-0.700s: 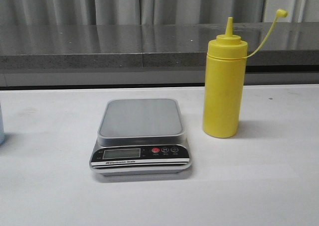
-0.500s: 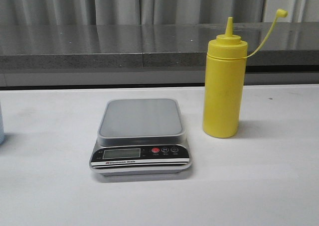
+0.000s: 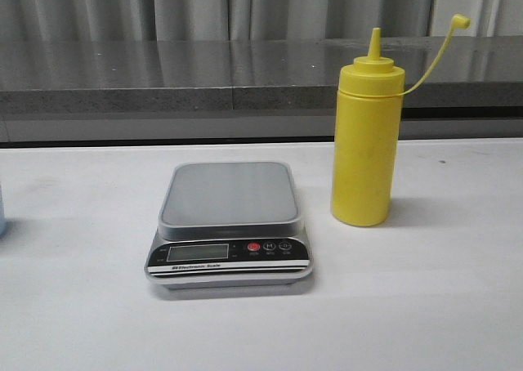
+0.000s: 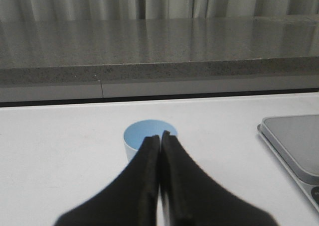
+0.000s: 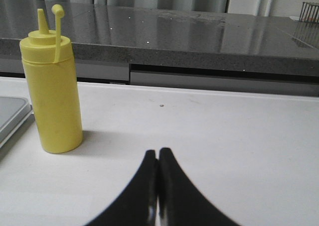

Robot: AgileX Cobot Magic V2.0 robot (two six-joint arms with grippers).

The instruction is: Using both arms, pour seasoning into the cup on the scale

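The seasoning (image 3: pixel 366 138) stands upright just right of the scale (image 3: pixel 230 223), its cap hanging off the tether. The cup (image 4: pixel 143 138) sits well left of the scale, seemingly just beyond the left gripper (image 4: pixel 160 138), whose fingers are pressed together on nothing. The right gripper (image 5: pixel 157 154) is likewise closed and empty.

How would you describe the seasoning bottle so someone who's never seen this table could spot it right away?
Start at the white table and find the flat silver-grey scale near its middle. Standing upright just to the right of the scale, not touching it, is the seasoning bottle. It is the only yellow thing and the tallest, with a pointed nozzle and a small cap dangling on a thin tether.
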